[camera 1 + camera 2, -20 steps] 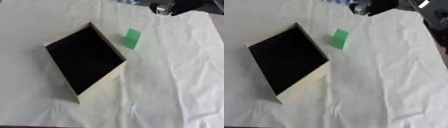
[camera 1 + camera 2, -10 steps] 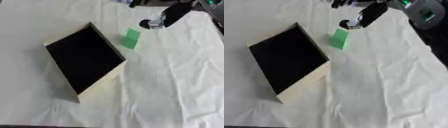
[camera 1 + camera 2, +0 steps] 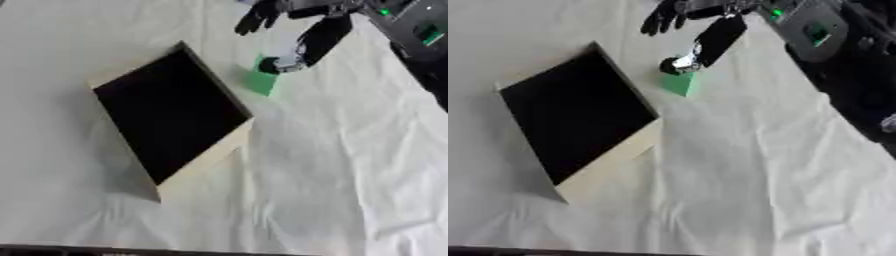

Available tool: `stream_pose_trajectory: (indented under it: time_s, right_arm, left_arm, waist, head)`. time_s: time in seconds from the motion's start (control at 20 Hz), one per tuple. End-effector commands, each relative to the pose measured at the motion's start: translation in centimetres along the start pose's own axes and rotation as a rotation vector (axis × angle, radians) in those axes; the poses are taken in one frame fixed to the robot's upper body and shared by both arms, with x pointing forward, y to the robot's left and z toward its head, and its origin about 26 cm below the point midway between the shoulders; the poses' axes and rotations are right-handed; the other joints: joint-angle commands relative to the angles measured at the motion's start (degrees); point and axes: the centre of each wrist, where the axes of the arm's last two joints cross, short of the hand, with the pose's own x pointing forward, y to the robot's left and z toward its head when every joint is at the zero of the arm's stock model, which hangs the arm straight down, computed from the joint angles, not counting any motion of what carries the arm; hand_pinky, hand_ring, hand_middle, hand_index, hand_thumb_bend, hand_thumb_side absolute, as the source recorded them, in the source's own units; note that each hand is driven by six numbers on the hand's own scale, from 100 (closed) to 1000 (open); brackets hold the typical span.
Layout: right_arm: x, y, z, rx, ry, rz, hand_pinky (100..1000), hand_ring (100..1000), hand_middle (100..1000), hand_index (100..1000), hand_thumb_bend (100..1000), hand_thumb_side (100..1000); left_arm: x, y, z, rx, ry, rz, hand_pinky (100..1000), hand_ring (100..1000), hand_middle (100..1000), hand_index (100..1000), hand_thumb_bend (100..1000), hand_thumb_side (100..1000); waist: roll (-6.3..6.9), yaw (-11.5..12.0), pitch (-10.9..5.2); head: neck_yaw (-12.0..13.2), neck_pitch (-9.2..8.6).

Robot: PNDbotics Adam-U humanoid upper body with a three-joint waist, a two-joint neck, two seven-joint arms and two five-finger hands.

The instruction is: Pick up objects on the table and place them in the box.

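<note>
A small green block stands on the white cloth just right of the box's far corner. The open box has cream walls and a black inside, lies askew at centre left, and nothing shows inside it. My right hand reaches in from the upper right, open, with its fingers spread beyond the block. Its thumb tip hangs right at the block's top edge; whether it touches I cannot tell. My left hand shows in no view.
A wrinkled white cloth covers the whole table. My right forearm, with green lights, fills the upper right corner. The table's near edge runs along the bottom of the views.
My right hand has come down from the top edge toward the left and now hovers over the green block. The block and the box have not moved.
</note>
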Motion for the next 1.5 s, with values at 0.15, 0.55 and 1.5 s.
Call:
stream_pose_trajectory:
  time_s: [0.15, 0.55, 1.5]
  right_arm:
    - [-1.3, 0.0, 0.0, -0.048, 0.079, 0.016, 853, 895, 862, 967, 299, 602]
    - [-2.5, 0.6, 0.0, -0.088, 0.224, 0.079, 849, 875, 871, 1000, 371, 565]
    - [-5.7, 3.2, 0.0, -0.016, 0.318, -0.069, 844, 873, 848, 1000, 281, 717]
  left_arm:
    - [0.6, 0.0, -0.5, -0.011, -0.024, 0.005, 585, 681, 684, 777, 100, 623]
    - [0.5, 0.0, -0.4, -0.018, -0.020, 0.003, 583, 679, 683, 776, 100, 629]
    - [0.5, -0.1, -0.4, -0.022, -0.017, 0.001, 580, 679, 681, 773, 100, 640]
  waist:
    - [0.29, 0.2, -0.83]
    - [-0.02, 0.3, -0.15]
    - [-0.60, 0.8, 0.92]
  head:
    - [-0.4, 0.45]
    - [-0.3, 0.66]
    - [-0.3, 0.70]
